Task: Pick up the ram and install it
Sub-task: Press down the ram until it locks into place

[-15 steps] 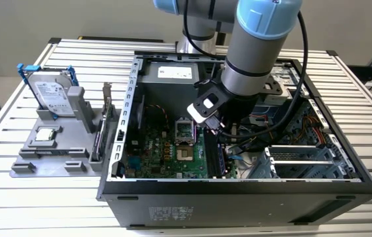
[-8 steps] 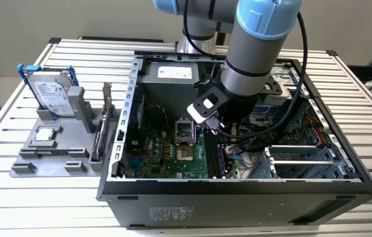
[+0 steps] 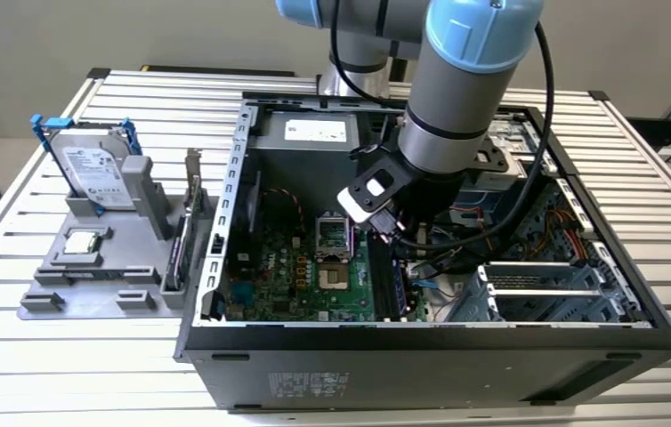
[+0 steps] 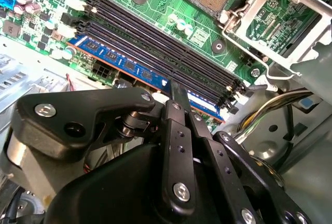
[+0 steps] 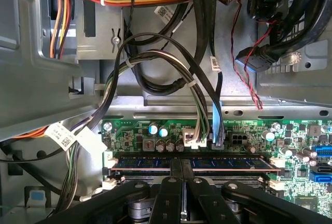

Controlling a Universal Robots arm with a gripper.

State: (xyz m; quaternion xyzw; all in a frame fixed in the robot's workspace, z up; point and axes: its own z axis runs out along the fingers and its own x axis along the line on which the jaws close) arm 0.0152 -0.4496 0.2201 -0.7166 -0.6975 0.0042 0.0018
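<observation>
Slatted metal surface point(image 3: 27, 356) carried the open PC case point(image 3: 431, 356); the hand point(image 4: 179, 92) was down inside, clenched empty and pressing on the top edge of the ram point(image 4: 124, 63) at its slot. Looked like the seating step, so I'd guess it called for a straight, even push right below the hand.

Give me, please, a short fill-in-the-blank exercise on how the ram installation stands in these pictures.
1. The closed gripper is pressing on the ____.
2. The ram stands in a slot of the ____.
3. On the gray holder outside the computer case stands a ____ drive.

Missing words: ram; motherboard; hard
</observation>
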